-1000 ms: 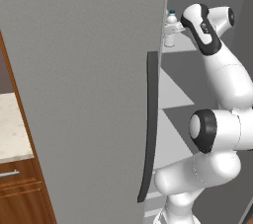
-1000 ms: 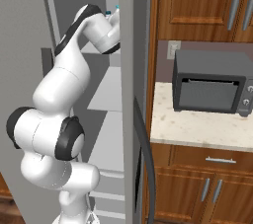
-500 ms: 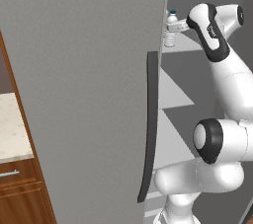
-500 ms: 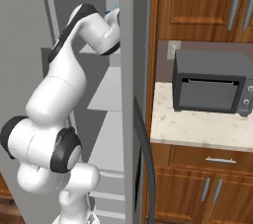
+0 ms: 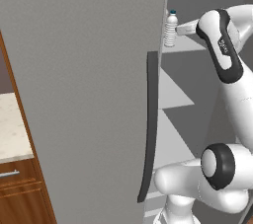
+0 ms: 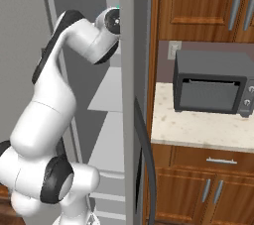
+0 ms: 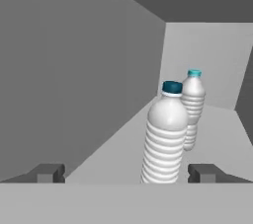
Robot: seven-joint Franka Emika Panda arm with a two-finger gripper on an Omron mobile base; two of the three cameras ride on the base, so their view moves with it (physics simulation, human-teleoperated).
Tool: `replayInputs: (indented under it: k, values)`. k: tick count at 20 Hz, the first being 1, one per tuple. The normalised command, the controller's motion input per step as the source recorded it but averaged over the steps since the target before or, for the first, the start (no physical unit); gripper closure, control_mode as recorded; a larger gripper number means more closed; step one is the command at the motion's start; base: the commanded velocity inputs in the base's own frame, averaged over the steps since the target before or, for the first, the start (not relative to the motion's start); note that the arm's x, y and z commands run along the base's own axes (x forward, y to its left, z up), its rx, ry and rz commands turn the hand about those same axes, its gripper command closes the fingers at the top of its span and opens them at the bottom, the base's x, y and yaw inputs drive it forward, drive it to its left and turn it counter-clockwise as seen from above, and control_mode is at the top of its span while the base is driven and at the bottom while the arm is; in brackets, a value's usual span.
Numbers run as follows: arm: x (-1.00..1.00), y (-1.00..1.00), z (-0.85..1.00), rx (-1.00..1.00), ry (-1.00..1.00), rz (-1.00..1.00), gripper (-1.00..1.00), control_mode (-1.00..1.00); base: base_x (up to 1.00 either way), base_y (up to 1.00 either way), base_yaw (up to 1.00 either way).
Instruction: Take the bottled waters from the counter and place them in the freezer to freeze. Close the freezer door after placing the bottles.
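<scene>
Up on the high freezer shelf, both bottled waters stand upright, caps to the ceiling, long axes vertical, bases flat on the white shelf. From the hand view the near bottle sits right between the two dark fingertips of the hand, and those tips are set wide apart, well clear of its ribbed sides, so nothing is gripped. The far bottle stands just behind and a touch to one side, closer to the back wall, its teal cap bright in the light. Standing them on end looks sensible to me: they stay put and will not roll off the shelf. Over in the left base view one bottle shows at the shelf edge, just beside the edge of the freezer door, which hangs wide open with its long dark bar handle facing the camera. The arm reaches up and in through the opening; its white wrist sits close by that bottle. From the right base view the bench carries the grey toaster oven and I see no bottles left on it. My read: both bottles are delivered, and the door close is the job remaining
</scene>
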Motion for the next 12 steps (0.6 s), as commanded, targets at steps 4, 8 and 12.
replayInputs:
  k: [4, 8, 12]
  values:
    - [-1.0, 0.03, 0.11, -0.01, -0.03, -0.08, -1.0, -1.0, 0.0, 0.0, 0.0]
    - [-1.0, 0.06, 0.09, -0.02, -0.04, -0.1, -1.0, -1.0, 0.0, 0.0, 0.0]
    - [-1.0, 0.18, 0.11, -0.09, -0.01, -0.15, -1.0, -1.0, 0.0, 0.0, 0.0]
